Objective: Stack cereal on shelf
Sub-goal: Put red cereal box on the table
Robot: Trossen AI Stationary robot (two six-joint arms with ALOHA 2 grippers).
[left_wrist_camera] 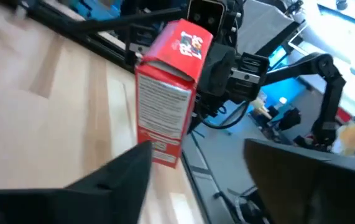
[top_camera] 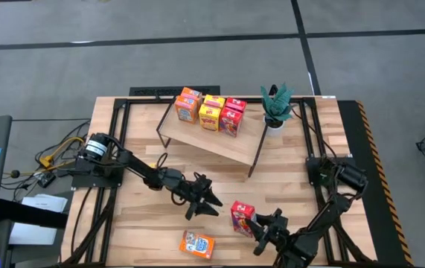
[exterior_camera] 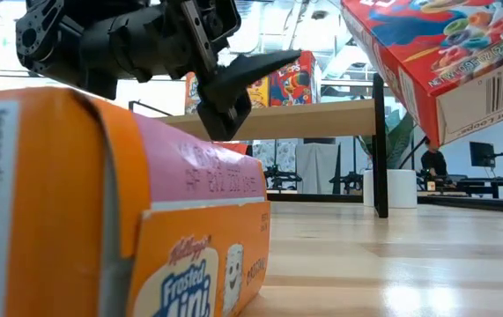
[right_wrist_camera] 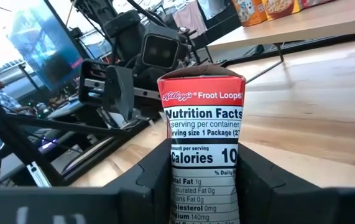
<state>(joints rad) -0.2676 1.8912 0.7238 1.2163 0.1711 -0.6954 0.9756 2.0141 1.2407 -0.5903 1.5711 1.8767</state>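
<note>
The shelf (top_camera: pixel 219 141) stands at the table's far middle with several cereal boxes (top_camera: pixel 212 112) standing on it in a row. My right gripper (top_camera: pixel 257 227) is shut on a red Froot Loops box (top_camera: pixel 242 217), which also shows in the right wrist view (right_wrist_camera: pixel 202 124) and the left wrist view (left_wrist_camera: pixel 168 93). An orange Frosted Mini box (top_camera: pixel 197 243) lies flat on the table near the front edge and fills the low view's left (exterior_camera: pixel 101 220). My left gripper (top_camera: pixel 205 199) is open and empty, left of the red box. My right gripper pinches the red box between its two fingers (right_wrist_camera: pixel 261 186), which lie on the two faces either side of the nutrition-facts panel (right_wrist_camera: pixel 203 168). It comes from the table's near right. The box is tilted and lifted clear of the table (exterior_camera: pixel 445 70).
A potted plant (top_camera: pixel 275 108) stands at the shelf's right end. The shelf's thin black legs (exterior_camera: pixel 380 150) reach the table. Black frame rails run along the table's left and right sides. Bare wood lies between the shelf and the two grippers.
</note>
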